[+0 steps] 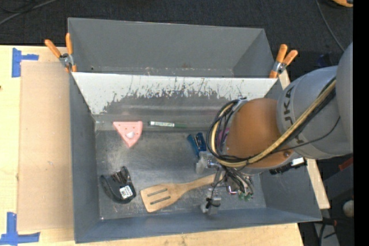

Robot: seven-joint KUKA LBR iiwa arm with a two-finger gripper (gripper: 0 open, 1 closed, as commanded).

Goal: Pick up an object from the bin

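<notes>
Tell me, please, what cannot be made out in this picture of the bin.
- Blue thing, camera view: its right part is hidden by the arm's cables and the gripper; kind unclear.
- Wooden spatula: handle end hidden behind the gripper.
- Black thing: label print too small to read.

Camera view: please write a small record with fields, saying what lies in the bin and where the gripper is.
bin: grey metal, few loose things
gripper: front right, by the spatula's handle end
spatula: wooden, slotted, lies flat at front, blade to the left
black thing: front left, white label
pink triangle: back left
thin stick: by the back wall
blue thing: centre right, beside the arm
</notes>
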